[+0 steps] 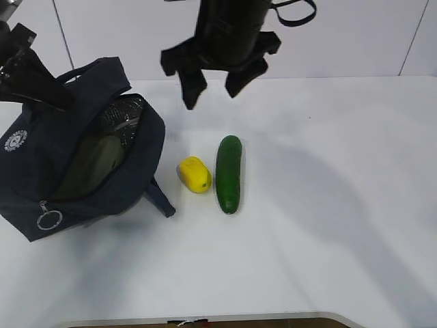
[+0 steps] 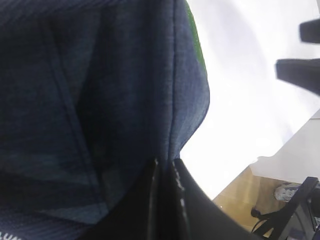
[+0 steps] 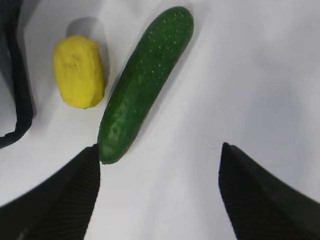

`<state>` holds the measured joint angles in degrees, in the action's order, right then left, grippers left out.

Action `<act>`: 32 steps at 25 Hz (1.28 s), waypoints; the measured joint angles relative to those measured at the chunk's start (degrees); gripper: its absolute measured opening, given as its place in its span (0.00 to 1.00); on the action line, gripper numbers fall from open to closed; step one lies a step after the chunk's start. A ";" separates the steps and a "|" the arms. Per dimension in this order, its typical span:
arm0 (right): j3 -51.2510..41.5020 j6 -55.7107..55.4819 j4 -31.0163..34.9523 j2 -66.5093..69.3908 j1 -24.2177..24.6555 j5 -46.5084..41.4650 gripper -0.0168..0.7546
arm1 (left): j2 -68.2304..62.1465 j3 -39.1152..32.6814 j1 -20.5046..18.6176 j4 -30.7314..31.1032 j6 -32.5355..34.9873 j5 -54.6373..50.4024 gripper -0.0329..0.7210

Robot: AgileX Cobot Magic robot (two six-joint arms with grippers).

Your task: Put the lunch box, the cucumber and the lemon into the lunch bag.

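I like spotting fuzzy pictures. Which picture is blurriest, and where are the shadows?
Left wrist view: blurriest, the dark navy fabric lunch bag sits too close. Right wrist view: sharp on the bumpy dark green cucumber, with a soft shadow behind the yellow oval lemon. Exterior view: a big pale shadow on the white table.

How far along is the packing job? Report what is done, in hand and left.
Done: the lunch box lies inside the open lunch bag. In hand: the left hand is clamped on the bag's fabric, and the right hand hangs open and empty above the table. Left: the cucumber and the lemon, lying on the table beside the bag.
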<state>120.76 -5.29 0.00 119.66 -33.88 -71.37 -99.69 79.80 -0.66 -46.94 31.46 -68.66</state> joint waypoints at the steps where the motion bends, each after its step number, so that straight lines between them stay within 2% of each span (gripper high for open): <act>1: -2.62 -0.15 -2.17 -1.28 0.11 0.00 0.78 | 0.00 0.00 0.00 0.00 0.00 0.00 0.03; 3: -6.74 -0.29 -5.98 -3.18 0.36 0.00 0.78 | 0.00 0.00 0.00 0.00 0.00 0.00 0.03; 7: -11.59 -4.17 -8.19 -4.19 0.75 0.00 0.78 | 0.00 0.00 0.00 0.11 0.00 -0.10 0.03; 12: -12.15 -11.51 -8.24 -2.62 0.75 0.00 0.78 | 0.00 0.00 0.00 0.20 -0.84 -0.10 0.03; 19: -12.15 -15.14 -9.55 1.07 0.75 0.20 0.78 | 0.00 0.00 0.00 0.20 -0.97 -0.10 0.03; 32: -12.15 -23.19 -9.87 7.17 0.75 12.70 0.78 | 0.00 0.00 0.00 0.20 -0.99 -0.10 0.03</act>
<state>108.61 -28.48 -9.87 126.83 -33.13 -58.66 -99.69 79.80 -0.66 -46.74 30.47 -68.77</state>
